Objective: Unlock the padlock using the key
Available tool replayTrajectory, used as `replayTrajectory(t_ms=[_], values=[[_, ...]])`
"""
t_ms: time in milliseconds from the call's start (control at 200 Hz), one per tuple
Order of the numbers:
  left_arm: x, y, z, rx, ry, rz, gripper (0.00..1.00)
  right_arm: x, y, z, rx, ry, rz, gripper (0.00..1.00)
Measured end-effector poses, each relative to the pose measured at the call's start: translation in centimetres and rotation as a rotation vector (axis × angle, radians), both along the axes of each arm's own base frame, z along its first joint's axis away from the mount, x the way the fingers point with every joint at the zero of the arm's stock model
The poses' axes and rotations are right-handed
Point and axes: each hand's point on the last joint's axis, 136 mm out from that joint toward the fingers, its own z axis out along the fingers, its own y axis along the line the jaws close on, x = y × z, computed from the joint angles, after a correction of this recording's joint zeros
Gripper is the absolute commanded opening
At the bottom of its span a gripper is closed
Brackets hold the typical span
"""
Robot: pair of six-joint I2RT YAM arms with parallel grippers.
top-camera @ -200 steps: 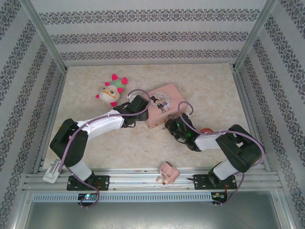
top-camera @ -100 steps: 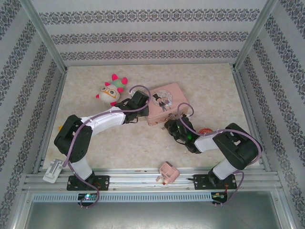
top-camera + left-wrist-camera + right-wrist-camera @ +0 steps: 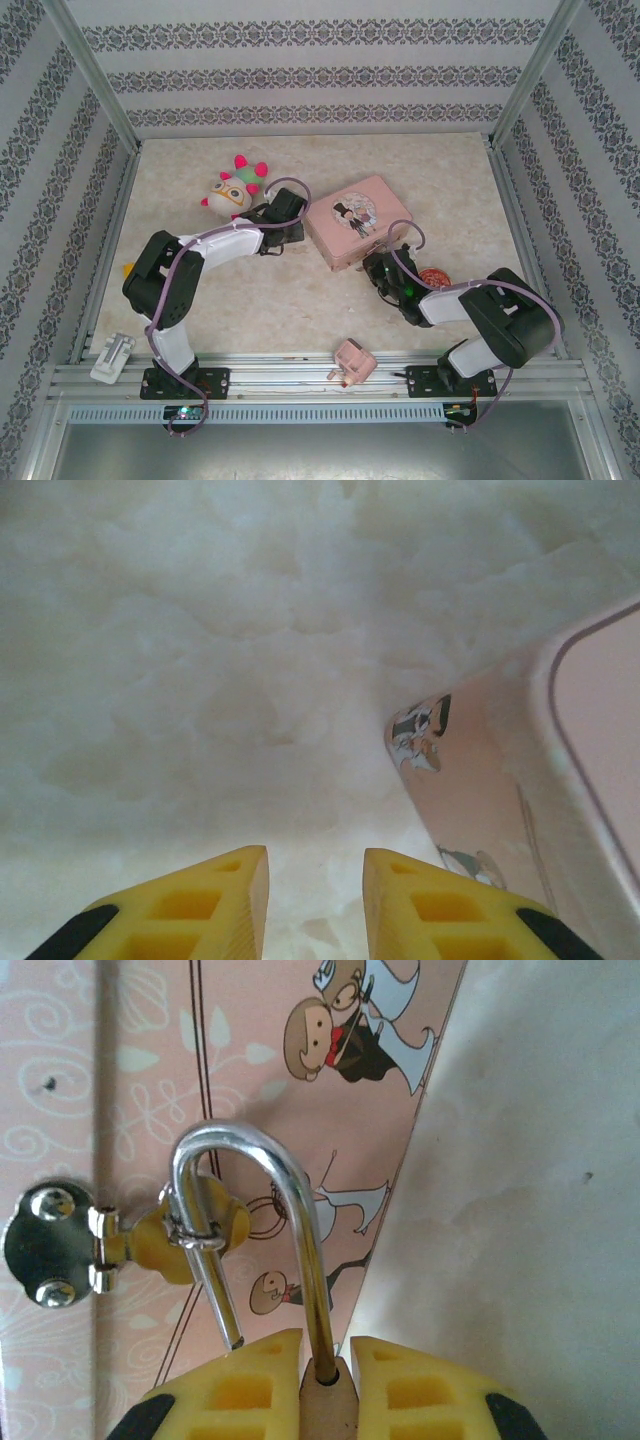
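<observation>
Mottled beige table carries a plush toy and, near it, a pink tin

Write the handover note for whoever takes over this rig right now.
Left gripper: open, empty, low over the table beside the pink tin.
Right gripper: shut on the padlock body at the tin's front.
Done: the shackle has its free end out of the body, so the lock looks open.
Left: the shackle is hooked through the tin's hasp; probably unhook it and draw the padlock clear.
</observation>
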Motion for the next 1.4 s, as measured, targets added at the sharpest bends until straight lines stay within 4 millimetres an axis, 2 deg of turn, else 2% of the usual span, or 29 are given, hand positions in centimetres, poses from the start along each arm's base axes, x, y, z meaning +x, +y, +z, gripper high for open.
replayTrajectory(t_ms=[80, 145, 225, 340, 415, 525, 620, 725, 929, 1399], values=[[-0.2, 0.1, -0.1, -0.005, 0.005, 0.009, 0.46, 0.3, 0.0, -0.1, -0.005, 0.0, -0.007, 0.0], [-0.6, 0.3, 0.3, -0.019, 0.004, 0.023, 0.64, 0.5, 0.0, -0.1, -0.008, 0.0, -0.011, 0.0], [-1.2, 0.4, 2.0, -0.048, -0.025, 0.043, 0.83, 0.5, 0.2, -0.1, -0.013, -0.001, -0.011, 0.0], [-1.9, -1.2, 5.9, -0.113, -0.111, 0.036, 0.93, 0.4, 0.4, -0.3, -0.011, 0.004, -0.009, 0.0], [-2.3, -2.8, 7.3, -0.148, -0.139, 0.011, 0.95, 0.4, 0.3, -0.4, -0.01, 0.008, -0.014, 0.0], [-2.3, -5.0, 6.9, -0.163, -0.124, -0.023, 0.96, 0.4, 0.3, -0.4, -0.006, 0.009, -0.021, 0.0], [-2.4, -5.8, 4.4, -0.138, -0.073, -0.037, 0.92, 0.4, 0.2, -0.4, -0.004, 0.01, -0.024, 0.0], [-2.7, -5.8, 2.2, -0.119, -0.028, -0.037, 0.83, 0.6, -0.1, -0.4, -0.003, 0.01, -0.033, 0.0], [-2.6, -6.1, 2.4, -0.143, -0.036, -0.032, 0.68, 1.2, -0.8, 0.0, 0.011, 0.0, -0.057, 0.0], [-2.5, -6.3, 2.4, -0.158, -0.047, -0.033, 0.58, 1.6, -1.7, 0.4, 0.02, -0.007, -0.08, 0.0]])
